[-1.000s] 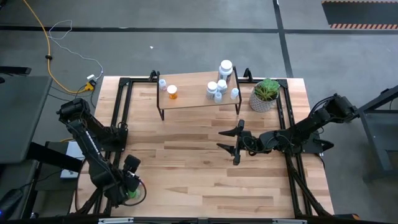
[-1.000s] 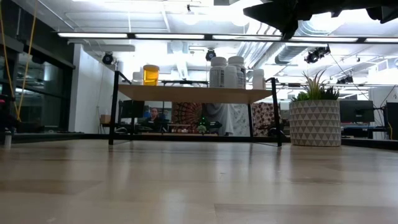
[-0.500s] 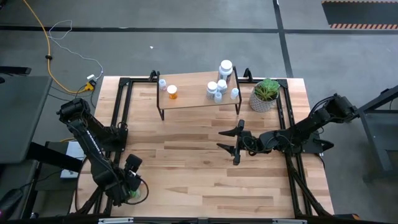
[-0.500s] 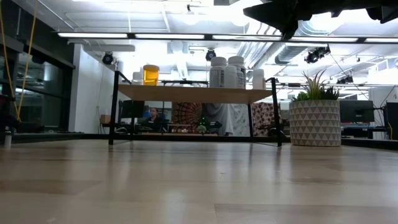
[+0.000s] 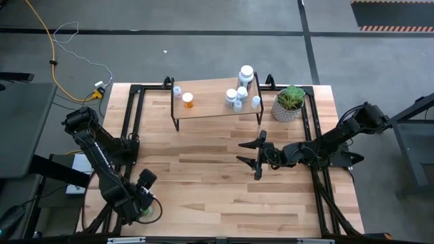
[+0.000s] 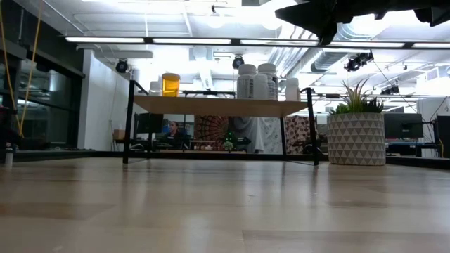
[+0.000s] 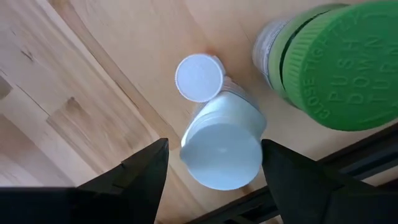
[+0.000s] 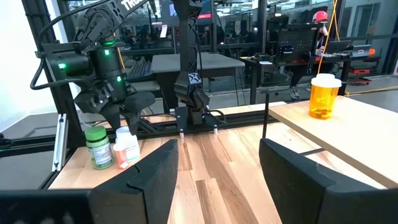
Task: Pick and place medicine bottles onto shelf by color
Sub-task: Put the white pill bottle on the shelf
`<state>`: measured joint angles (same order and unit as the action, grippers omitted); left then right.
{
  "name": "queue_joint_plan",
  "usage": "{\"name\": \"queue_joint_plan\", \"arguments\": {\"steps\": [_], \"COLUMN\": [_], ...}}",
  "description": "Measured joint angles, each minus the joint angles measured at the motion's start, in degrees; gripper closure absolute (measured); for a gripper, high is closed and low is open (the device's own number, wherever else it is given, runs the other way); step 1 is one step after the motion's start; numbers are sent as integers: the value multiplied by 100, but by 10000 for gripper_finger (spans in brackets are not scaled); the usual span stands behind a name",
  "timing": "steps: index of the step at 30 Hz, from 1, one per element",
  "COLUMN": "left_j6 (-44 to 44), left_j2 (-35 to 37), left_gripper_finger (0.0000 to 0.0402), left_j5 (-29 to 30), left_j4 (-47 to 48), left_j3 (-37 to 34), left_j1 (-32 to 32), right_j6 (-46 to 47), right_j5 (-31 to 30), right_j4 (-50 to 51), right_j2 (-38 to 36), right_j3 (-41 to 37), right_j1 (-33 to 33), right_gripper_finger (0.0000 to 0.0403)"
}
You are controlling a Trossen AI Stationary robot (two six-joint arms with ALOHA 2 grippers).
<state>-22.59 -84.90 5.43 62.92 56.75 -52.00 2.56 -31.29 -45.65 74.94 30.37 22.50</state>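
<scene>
At the table's near left corner stand a green-capped bottle [image 7: 339, 62], a white-capped white bottle [image 7: 221, 152] and a smaller white-capped bottle [image 7: 199, 78]. My left gripper [image 7: 214, 143] points straight down over the white bottle, open, one finger on either side of its cap; seen from the right wrist view, the left gripper [image 8: 118, 109] hangs just above the bottles. My right gripper [image 5: 245, 153] hovers level and open at mid-table, holding nothing. On the shelf [image 5: 217, 110] stand an orange bottle [image 5: 188, 100] and several white bottles [image 5: 237, 95].
A potted green plant [image 5: 289, 103] stands right of the shelf at the far right. Black frame rails [image 5: 132, 122] run along the table's left and right edges. Bare wooden tabletop [image 5: 217, 190] lies between the two grippers and in front of the shelf.
My left gripper has rolled a little about its downward pointing line, staying over the bottles at the near left corner. The bottles and my right gripper have kept still.
</scene>
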Motion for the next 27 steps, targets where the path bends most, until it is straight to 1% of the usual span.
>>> {"name": "queue_joint_plan", "arguments": {"steps": [10,15,23,27], "left_j6": [186,225,418,483], "left_j2": [-17,-17,-17,-17], "left_gripper_finger": [158,158,159,173], "left_j5": [-141,-389,-350,-325], "left_j4": [11,7,-4,-7], "left_j3": [0,0,0,0], "left_j1": [67,67,67,67], "right_j6": [19,17,17,17], "right_j5": [0,0,0,0], "right_j4": [10,37,42,42], "right_j2": [0,0,0,0], "right_j3": [0,0,0,0], "right_j1": [-1,-1,0,0], "right_gripper_finger": [187,187,187,187]}}
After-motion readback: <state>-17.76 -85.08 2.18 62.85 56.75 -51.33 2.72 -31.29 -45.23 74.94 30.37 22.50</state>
